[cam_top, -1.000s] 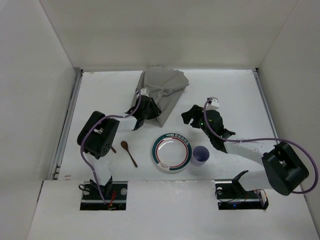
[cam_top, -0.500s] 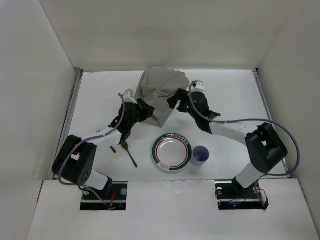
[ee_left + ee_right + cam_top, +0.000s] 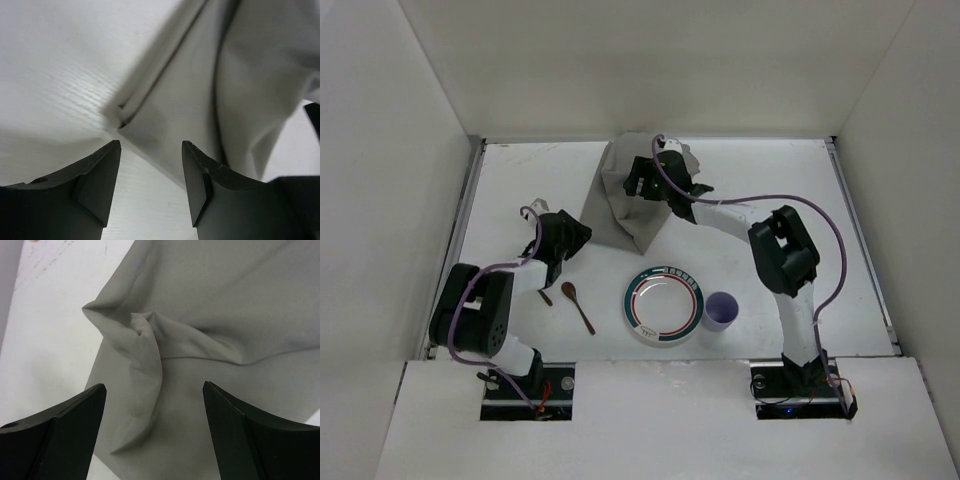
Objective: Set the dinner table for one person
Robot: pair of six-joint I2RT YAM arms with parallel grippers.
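A crumpled grey placemat (image 3: pixel 624 214) lies at the back middle of the white dinner table (image 3: pixel 520 180). My right gripper (image 3: pixel 642 181) hovers over its upper folds, open and empty; the right wrist view shows the creased cloth (image 3: pixel 200 300) under the wide gripper (image 3: pixel 154 387). Left of the cloth my left gripper (image 3: pixel 576 236) is open too. In the left wrist view that gripper (image 3: pixel 151 150) is over bare table, and the placemat's near corner (image 3: pixel 200 100) lies just ahead, untouched. Nearer the front sit a white plate (image 3: pixel 664 305) with a green and red rim, a purple cup (image 3: pixel 722 311) and a brown spoon (image 3: pixel 578 305).
A small brown utensil (image 3: pixel 546 297) lies left of the spoon, partly under the left arm. White walls enclose the table on the left, back and right. The right arm stretches across the table's right half to the cloth.
The left gripper has opened, let go of the placemat and drawn back to the left. The right arm has swung left and back, its open gripper now above the cloth.
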